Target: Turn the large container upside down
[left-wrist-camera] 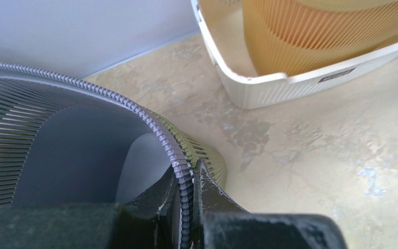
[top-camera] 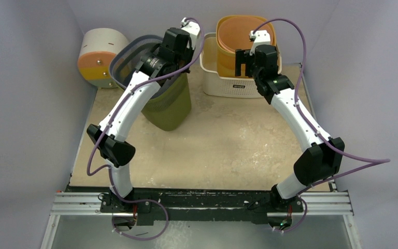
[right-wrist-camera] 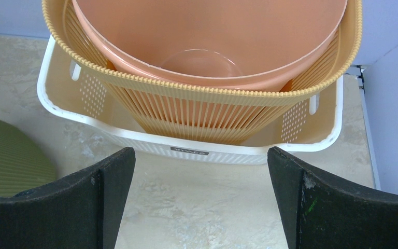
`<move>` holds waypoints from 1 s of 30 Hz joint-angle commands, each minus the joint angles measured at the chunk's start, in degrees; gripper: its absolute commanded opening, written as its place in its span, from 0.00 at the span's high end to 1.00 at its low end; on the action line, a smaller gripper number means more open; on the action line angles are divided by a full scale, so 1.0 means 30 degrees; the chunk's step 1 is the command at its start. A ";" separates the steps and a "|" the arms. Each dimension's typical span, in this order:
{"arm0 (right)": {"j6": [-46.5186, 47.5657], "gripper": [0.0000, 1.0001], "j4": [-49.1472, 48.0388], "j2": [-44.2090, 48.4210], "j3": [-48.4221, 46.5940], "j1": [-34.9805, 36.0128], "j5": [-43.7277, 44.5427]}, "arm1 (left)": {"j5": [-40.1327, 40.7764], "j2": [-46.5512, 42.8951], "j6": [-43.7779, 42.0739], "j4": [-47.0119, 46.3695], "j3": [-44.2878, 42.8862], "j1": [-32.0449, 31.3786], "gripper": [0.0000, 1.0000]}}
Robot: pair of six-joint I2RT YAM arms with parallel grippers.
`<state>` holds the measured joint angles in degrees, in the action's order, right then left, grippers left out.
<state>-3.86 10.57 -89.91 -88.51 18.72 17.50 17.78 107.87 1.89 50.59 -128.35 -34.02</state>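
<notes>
A tall slatted bin stands at the back left of the table: an olive outer shell (top-camera: 168, 106) with a grey inner basket (top-camera: 122, 58) nested in it. It leans slightly left. My left gripper (top-camera: 181, 54) is shut on its right rim. In the left wrist view my fingers (left-wrist-camera: 186, 181) pinch the grey ribbed rim (left-wrist-camera: 150, 124), one inside and one against the olive shell (left-wrist-camera: 207, 153). My right gripper (top-camera: 243, 62) is open and empty, and hovers just in front of the white tray (right-wrist-camera: 150, 145).
The white perforated tray (top-camera: 228, 88) at the back right holds a yellow slatted basket (right-wrist-camera: 202, 111) with an orange bucket (right-wrist-camera: 212, 36) inside. A white drum with orange and green bands (top-camera: 101, 54) lies in the back left corner. Walls close in on three sides.
</notes>
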 commanded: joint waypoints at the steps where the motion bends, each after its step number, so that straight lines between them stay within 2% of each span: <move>1: -0.0045 0.01 -0.0216 0.0615 -0.0334 -0.0059 0.0192 | 0.0847 -0.2128 -0.0296 -0.3045 -0.2229 -0.0359 1.00; 9: -0.0057 0.01 0.0035 0.0668 -0.0183 -0.0058 0.0085 | 0.1667 -0.2457 -0.0590 -0.3165 -0.3170 -0.0817 1.00; 15: -0.0046 0.01 0.0074 0.0616 -0.0234 -0.0059 0.0020 | 0.4474 -0.1739 -0.2630 -0.2008 -0.2563 -0.1162 1.00; 21: -0.0115 0.01 0.0044 0.0415 -0.0452 -0.0058 0.0027 | 0.5795 -0.1328 -0.2974 -0.1677 -0.2566 -0.2210 1.00; 30: -0.0354 0.01 0.0023 0.0336 -0.0328 -0.0059 -0.0032 | 0.9488 -0.2693 -0.5608 -0.6001 -0.3323 -0.4315 1.00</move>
<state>-4.32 11.35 -89.91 -88.51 18.72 17.15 37.04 106.72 -5.26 48.03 -133.43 -44.73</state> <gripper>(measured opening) 0.990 0.051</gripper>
